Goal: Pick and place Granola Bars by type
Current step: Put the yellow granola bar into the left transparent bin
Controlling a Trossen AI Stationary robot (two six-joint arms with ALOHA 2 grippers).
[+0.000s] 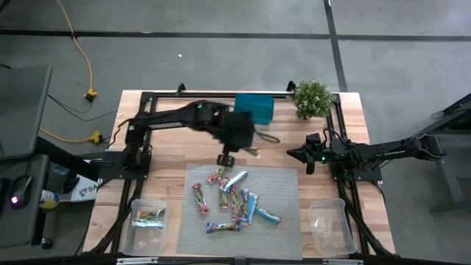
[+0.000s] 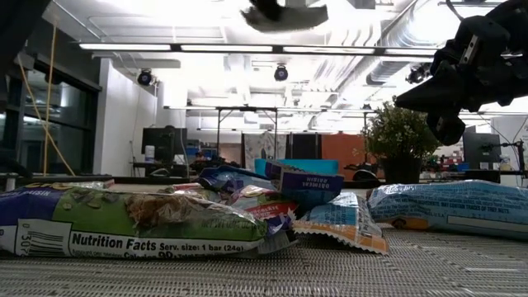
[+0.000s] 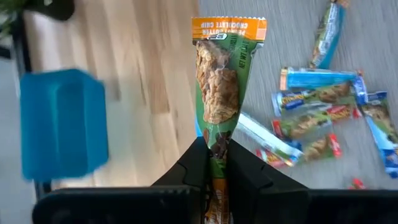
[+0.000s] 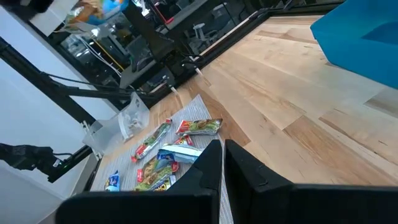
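Green-wrapped granola bar (image 3: 219, 81) with orange end, clamped in left end effector (image 3: 216, 163), right end effector (image 4: 222, 163) together

Tabletop (image 1: 158, 129), passage and obstructions:
- Grey mat (image 1: 283, 221): centre taken by a loose heap of granola bars (image 1: 235, 200), several overlapping; mat margins bare.
- Near corners: left tub (image 1: 149, 218) with bars inside; right tub (image 1: 329, 224).
- Far edge: teal box (image 1: 255, 107) and potted plant (image 1: 313, 99), bare wood between them.
- Left arm spans the far-left wood; its pincer (image 3: 217, 163), raised, clamps a green bar (image 3: 221, 87) above the mat's far edge.
- Right pincer (image 1: 307, 159), closed, hovers right of the mat.
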